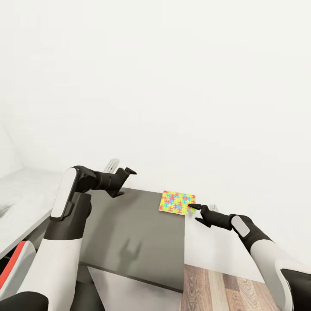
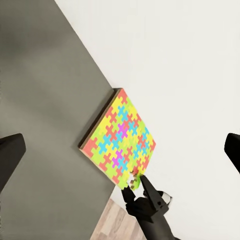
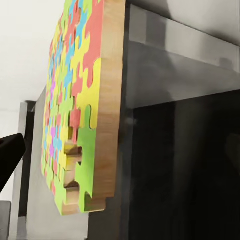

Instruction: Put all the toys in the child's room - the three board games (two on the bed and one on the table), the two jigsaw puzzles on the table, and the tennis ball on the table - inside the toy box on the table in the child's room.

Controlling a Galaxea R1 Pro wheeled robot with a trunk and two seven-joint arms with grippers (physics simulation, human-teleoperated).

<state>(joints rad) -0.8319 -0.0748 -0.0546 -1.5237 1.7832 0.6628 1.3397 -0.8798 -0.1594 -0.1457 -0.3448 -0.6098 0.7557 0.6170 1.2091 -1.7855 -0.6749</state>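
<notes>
One jigsaw puzzle (image 1: 177,202), a thin sheet of yellow, pink, blue and green pieces on a wooden backing, lies at the far right corner of the table's dark grey top (image 1: 129,233). Its edge overhangs the table's side, as the left wrist view shows on the puzzle (image 2: 120,142). My right gripper (image 1: 193,212) is open at that overhanging corner, with one finger above the sheet and one below; it also shows from above as the right gripper (image 2: 137,181). Up close, the puzzle (image 3: 85,115) has a gap to my fingertip (image 3: 10,155). My left gripper (image 1: 125,182) hovers open over the table's far left.
The pale grey-white table top (image 1: 26,194) joins the dark one on the left. A white wall runs right behind the table. Wooden floor (image 1: 224,289) lies to the right below the table edge. A small white part shows at the back of my left gripper.
</notes>
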